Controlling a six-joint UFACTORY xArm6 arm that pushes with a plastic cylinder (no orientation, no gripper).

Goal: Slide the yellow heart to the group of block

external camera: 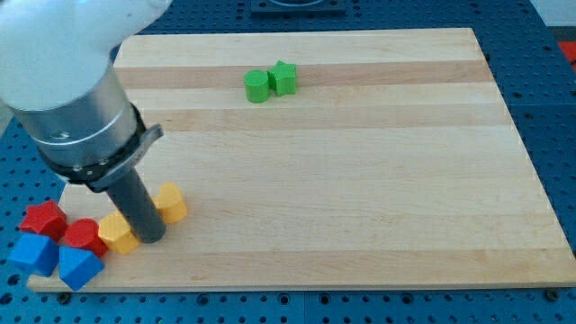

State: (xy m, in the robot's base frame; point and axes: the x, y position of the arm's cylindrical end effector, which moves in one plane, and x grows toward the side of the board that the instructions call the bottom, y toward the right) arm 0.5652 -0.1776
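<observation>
Yellow blocks sit at the view's lower left of the board, one on each side of my rod. The matte yellow block [171, 202] on the rod's right has a lobed, chunky outline that could be the heart, though I cannot be sure of its shape. The other yellow block [117, 233], on the rod's left, is partly hidden behind the rod and its shape is unclear too.

My tip [149, 238] is the lower end of a straight, smooth dark rod with no jaws to part or close; it rests on the board between the two yellow blocks, just beside or touching both, I cannot tell which.

Left of the partly hidden yellow block is the cluster: a red block with a round top [84, 237] just beside it, an angular red block [43, 219] further left, and two blue cube-like blocks [79, 266] [34, 253] near the board's lower left corner, the leftmost overhanging the edge.

Well apart, near the view's top, a green cylinder [257, 85] touches a green star-shaped block [283, 77].

Everything lies on a pale wooden board [360, 180] with lengthwise grain stripes, set on a blue perforated table [553, 108].
</observation>
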